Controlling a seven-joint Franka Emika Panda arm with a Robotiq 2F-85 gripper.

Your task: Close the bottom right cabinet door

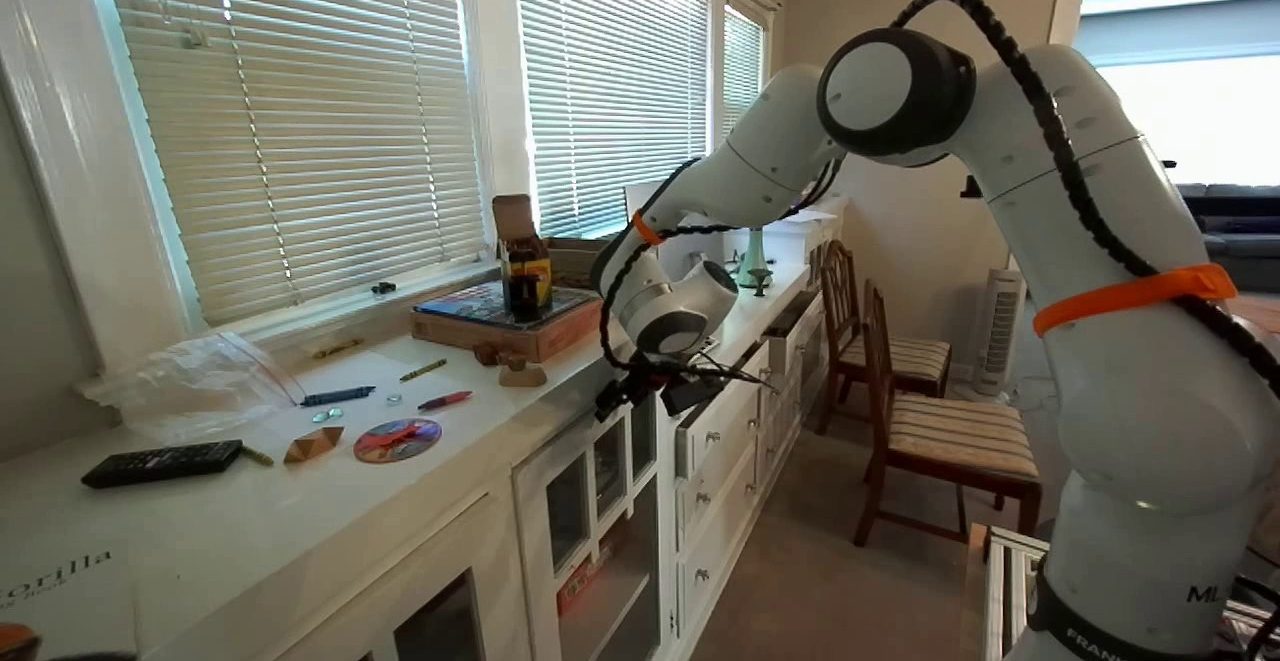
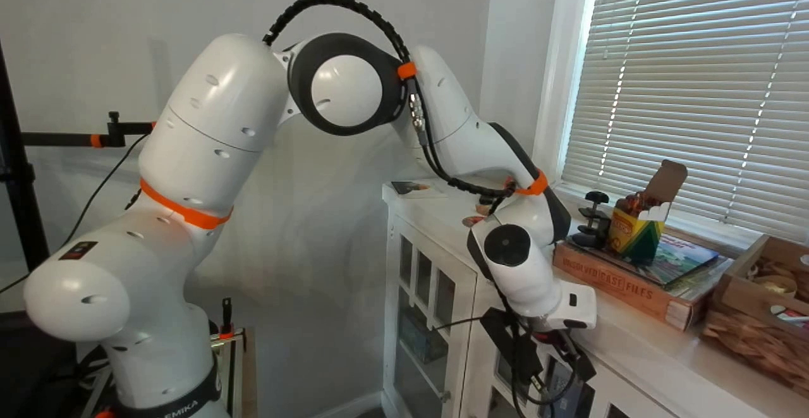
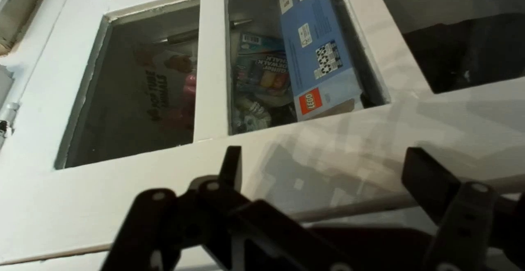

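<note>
The white cabinet door with glass panes and crossbars (image 1: 537, 551) is under the counter in an exterior view, partly seen behind the wrist in an exterior view (image 2: 481, 348), and fills the wrist view (image 3: 123, 193). It looks nearly flush, at most slightly ajar; a brownish strip along its top edge thickens toward the right in the wrist view. My gripper (image 3: 322, 164) is open and empty, its fingertips in front of the door's top rail. In an exterior view the gripper (image 1: 615, 399) is by the counter edge above the door. Whether it touches the door cannot be told.
White drawers (image 1: 715, 441) right of the door in that view stand partly pulled out. Another glass door (image 2: 436, 304) is beside it. The countertop (image 1: 330, 531) holds a game box (image 1: 560, 336), a remote (image 1: 165, 463) and small items. A wooden chair (image 1: 950, 431) stands near the drawers.
</note>
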